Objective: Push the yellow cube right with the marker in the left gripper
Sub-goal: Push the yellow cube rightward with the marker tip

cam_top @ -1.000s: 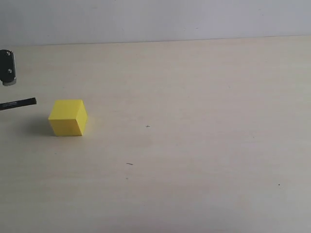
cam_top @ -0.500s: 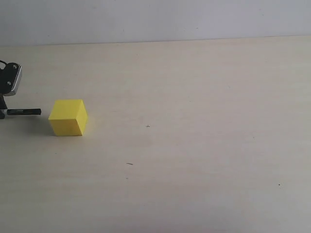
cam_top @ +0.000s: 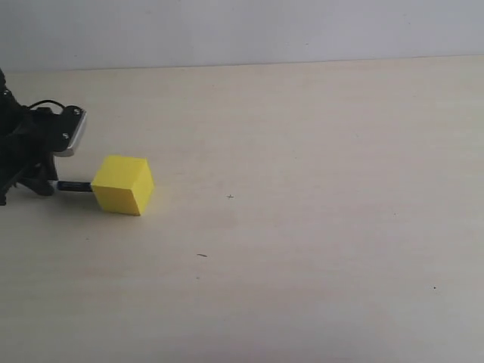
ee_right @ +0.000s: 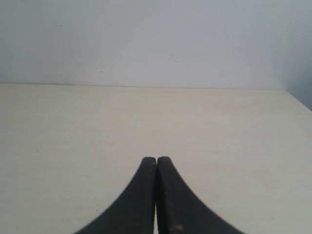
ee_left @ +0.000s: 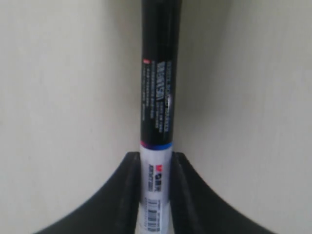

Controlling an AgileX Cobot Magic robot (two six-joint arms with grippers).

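Observation:
The yellow cube [cam_top: 124,184] rests on the pale table at the left. The marker [cam_top: 73,186] lies level, its black tip touching the cube's left face. My left gripper [cam_top: 47,184] is shut on the marker's white barrel, just left of the cube. In the left wrist view the marker [ee_left: 158,87] runs out from between the black fingers [ee_left: 127,190], its black cap pointing away; the cube is not seen there. My right gripper [ee_right: 156,160] is shut on nothing above bare table and does not appear in the exterior view.
The pale wooden table [cam_top: 302,227] stretches right of the cube, marked only by small dark specks [cam_top: 201,255]. A light wall [cam_top: 242,30] runs behind the table's far edge.
My left gripper has come in from the left edge and moved right and down. The marker's tip has reached the cube, which has slid slightly right and turned a little.

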